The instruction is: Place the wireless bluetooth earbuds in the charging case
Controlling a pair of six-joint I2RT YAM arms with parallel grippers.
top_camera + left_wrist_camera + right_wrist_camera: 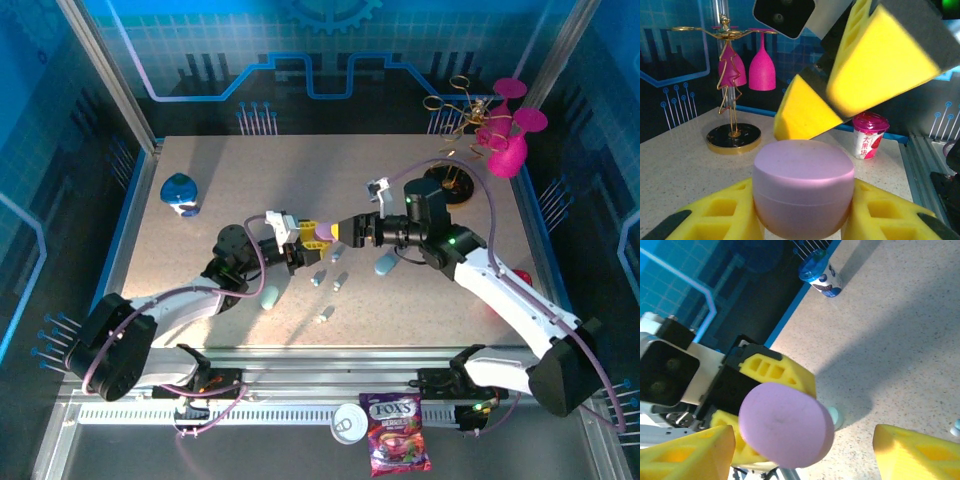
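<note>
Several earbuds (318, 278) are lying loose on the table (200, 180), none seated yet. One purple case (802, 175) is sitting clamped, lid apparently closed, in the left gripper (802, 217) near them; right gripper (802, 450) is closing around it, holding nothing. Opening and loading are remaining.

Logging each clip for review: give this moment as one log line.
left gripper: shut on lilac pebble-shaped plastic case | right gripper: open, facing case | tiny grey-blue earbuds: loose on table
</note>
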